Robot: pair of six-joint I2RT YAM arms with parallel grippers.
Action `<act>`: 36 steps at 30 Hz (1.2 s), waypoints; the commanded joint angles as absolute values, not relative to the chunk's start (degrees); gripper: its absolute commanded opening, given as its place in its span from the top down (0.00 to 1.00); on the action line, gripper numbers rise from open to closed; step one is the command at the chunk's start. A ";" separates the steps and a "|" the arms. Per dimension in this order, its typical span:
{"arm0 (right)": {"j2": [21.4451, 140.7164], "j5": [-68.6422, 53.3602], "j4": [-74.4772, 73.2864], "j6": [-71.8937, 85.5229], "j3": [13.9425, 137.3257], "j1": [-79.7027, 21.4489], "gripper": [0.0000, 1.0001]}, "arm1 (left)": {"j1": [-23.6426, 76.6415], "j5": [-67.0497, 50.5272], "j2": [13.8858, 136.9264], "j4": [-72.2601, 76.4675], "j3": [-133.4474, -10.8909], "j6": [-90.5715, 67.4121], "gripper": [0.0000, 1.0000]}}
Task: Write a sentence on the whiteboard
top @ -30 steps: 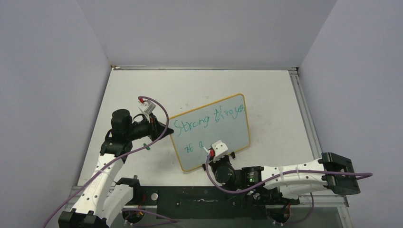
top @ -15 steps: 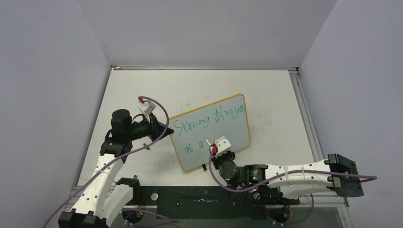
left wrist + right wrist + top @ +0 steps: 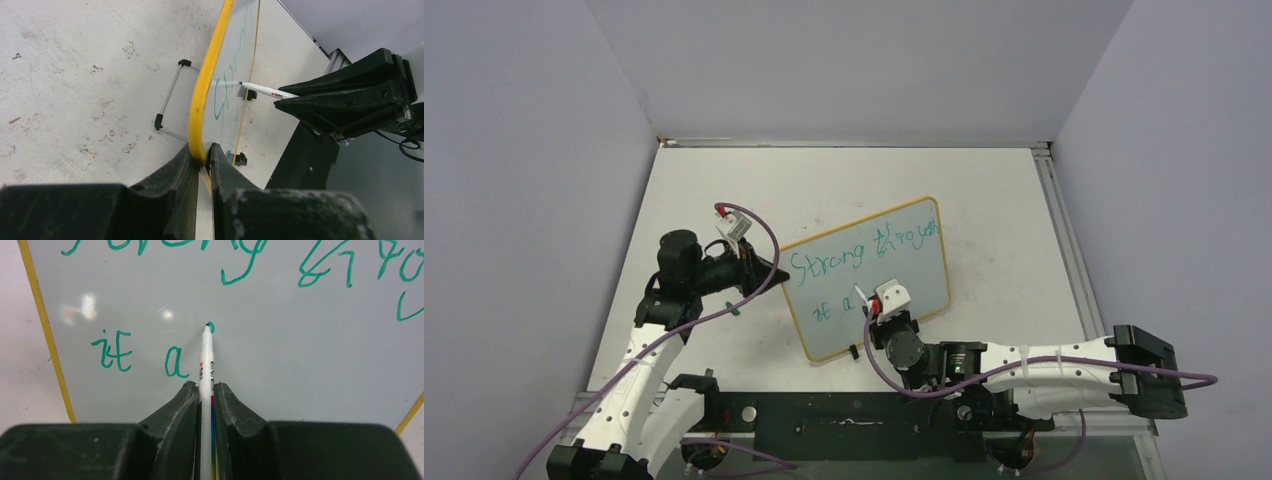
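— What sort of room is it?

— A plain box: pale lilac-grey walls (image 3: 854,70) close the desk (image 3: 824,185) in at the far edge and on both sides. A metal rail (image 3: 1064,240) runs along the right edge.

— And the surface itself?

— Off-white and matt. From the left wrist it looks scuffed and speckled with small dark marks.

— Where's the whiteboard (image 3: 924,275)?

— Around the middle of the desk, a little toward the near edge, skewed so that its right end lies farther back. The face is glossy and catches two bright glints of light. A thin wire leg (image 3: 169,100) with black tips rests on the desk just beside its yellow frame.

— The sentence (image 3: 864,248)?

— Green, in two lines: "Strong through" on top, "it a" beneath — and a small fresh mark right of the "a".

— What are the arms doing?

— The left hand (image 3: 202,156) is clamped on the yellow frame at the board's left end. The right hand (image 3: 206,390) is closed tight on a white marker (image 3: 205,360), whose tip touches the board at that fresh mark.
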State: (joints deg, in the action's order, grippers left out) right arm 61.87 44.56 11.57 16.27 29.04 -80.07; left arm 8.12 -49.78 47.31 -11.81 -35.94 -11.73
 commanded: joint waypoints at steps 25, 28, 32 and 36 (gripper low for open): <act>58.28 49.67 7.07 16.65 31.74 -82.96 0.95 | 8.50 -50.21 46.85 -10.54 -37.27 -10.02 1.00; 58.79 48.21 9.86 14.08 31.58 -81.03 0.95 | 8.49 -50.23 46.85 -10.54 -37.22 -10.02 1.00; 59.82 47.35 11.40 12.58 31.67 -79.16 0.95 | 8.53 -50.27 46.98 -10.55 -37.26 -10.06 1.00; 60.31 46.80 11.01 13.26 31.43 -78.79 0.95 | 8.52 -50.31 47.07 -10.47 -37.27 -10.10 1.00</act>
